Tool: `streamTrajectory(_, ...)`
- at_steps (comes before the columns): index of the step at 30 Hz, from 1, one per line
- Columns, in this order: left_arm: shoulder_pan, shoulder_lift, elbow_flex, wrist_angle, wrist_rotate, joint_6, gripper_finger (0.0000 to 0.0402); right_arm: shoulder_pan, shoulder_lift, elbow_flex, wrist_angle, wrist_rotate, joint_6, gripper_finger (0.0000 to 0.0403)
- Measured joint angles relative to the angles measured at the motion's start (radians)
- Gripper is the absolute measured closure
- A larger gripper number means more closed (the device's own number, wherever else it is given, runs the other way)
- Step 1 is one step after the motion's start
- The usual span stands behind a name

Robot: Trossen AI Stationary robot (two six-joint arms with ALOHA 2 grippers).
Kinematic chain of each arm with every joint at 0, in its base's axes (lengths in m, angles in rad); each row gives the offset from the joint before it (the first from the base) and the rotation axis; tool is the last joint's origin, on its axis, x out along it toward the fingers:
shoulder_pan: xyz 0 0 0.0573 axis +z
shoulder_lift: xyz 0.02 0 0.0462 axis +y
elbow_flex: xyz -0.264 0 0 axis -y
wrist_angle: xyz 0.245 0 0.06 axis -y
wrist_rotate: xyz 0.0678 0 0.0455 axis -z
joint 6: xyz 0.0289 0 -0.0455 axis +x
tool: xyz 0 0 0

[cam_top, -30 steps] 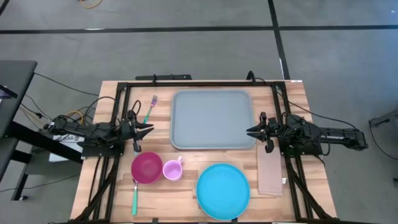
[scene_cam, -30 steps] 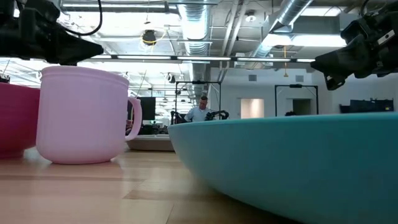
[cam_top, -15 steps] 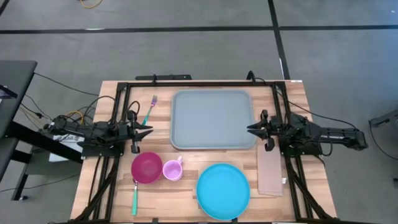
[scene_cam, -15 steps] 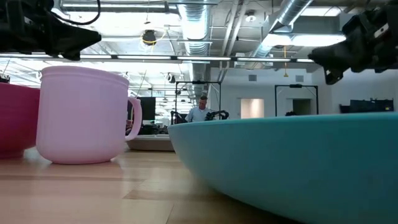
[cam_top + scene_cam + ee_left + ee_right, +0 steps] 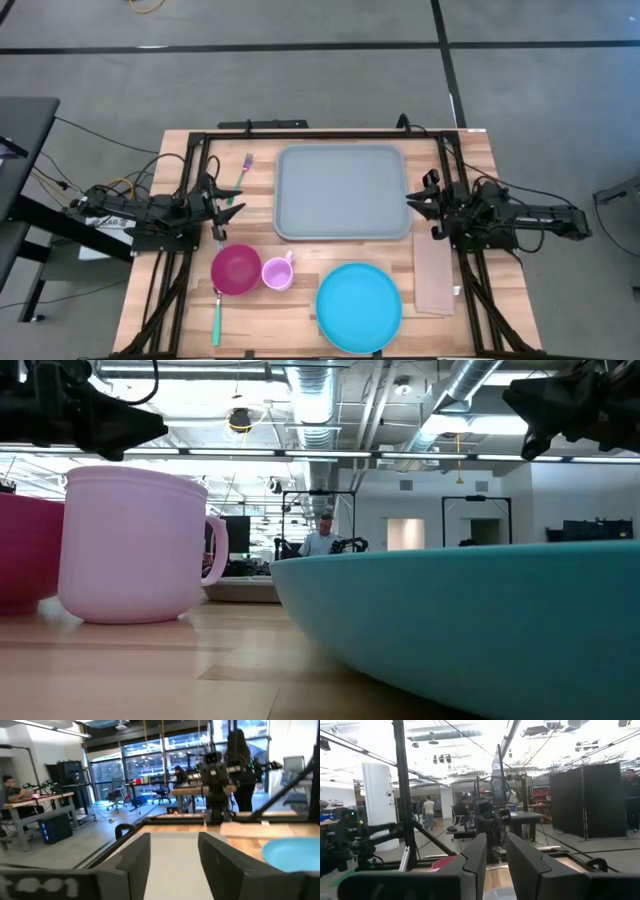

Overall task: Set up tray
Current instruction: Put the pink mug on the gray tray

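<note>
The left gripper (image 5: 234, 208) hovers with fingers (image 5: 135, 860) spread and empty just left of the tray (image 5: 343, 192); the right gripper (image 5: 415, 200) mirrors it, fingers (image 5: 522, 857) narrowly parted, holding nothing. The tray lies bare at the table's (image 5: 470, 160) far centre, likely awaiting items.

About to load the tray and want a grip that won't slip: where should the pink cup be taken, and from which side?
Take the pink cup across its rim from above, I'd suggest: it stands upright, mouth open. Its handle points toward the tray, and the magenta bowl crowds its left.
</note>
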Motion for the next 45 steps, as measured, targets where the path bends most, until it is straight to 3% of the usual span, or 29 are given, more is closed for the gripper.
streamTrajectory(7,0.0,0.0,0.02,0.009,-0.033,-0.135,0.0233,-0.001,0.0,0.0,0.01,0.002,0.098,0.0336)
streamTrajectory(17,0.0,0.0,0.02,0.032,-0.032,-0.159,0.0232,0.025,0.08,0.017,0.124,-0.001,0.23,0.0336)
streamTrajectory(26,0.0,0.0,0.021,0.033,-0.033,-0.207,0.0232,0.139,0.376,0.126,0.26,0.063,0.179,0.0336)
streamTrajectory(30,0.0,0.0,0.021,0.03,-0.03,-0.209,0.0232,0.188,0.531,0.209,0.275,0.154,0.115,0.0336)
streamTrajectory(33,0.0,0.0,0.021,0.01,0.007,-0.228,0.0232,0.203,0.64,0.264,0.271,0.212,0.041,0.0336)
streamTrajectory(38,0.0,0.0,0.021,-0.022,0.017,-0.276,0.0232,0.187,0.795,0.296,0.273,0.216,-0.061,0.0336)
streamTrajectory(42,0.0,0.001,0.043,-0.044,0.063,-0.294,0.0232,0.159,0.914,0.318,0.338,0.217,0.082,0.0336)
streamTrajectory(45,0.0,0.025,0.112,-0.116,0.073,-0.296,0.0232,0.127,0.98,0.36,0.359,0.211,0.093,0.0336)
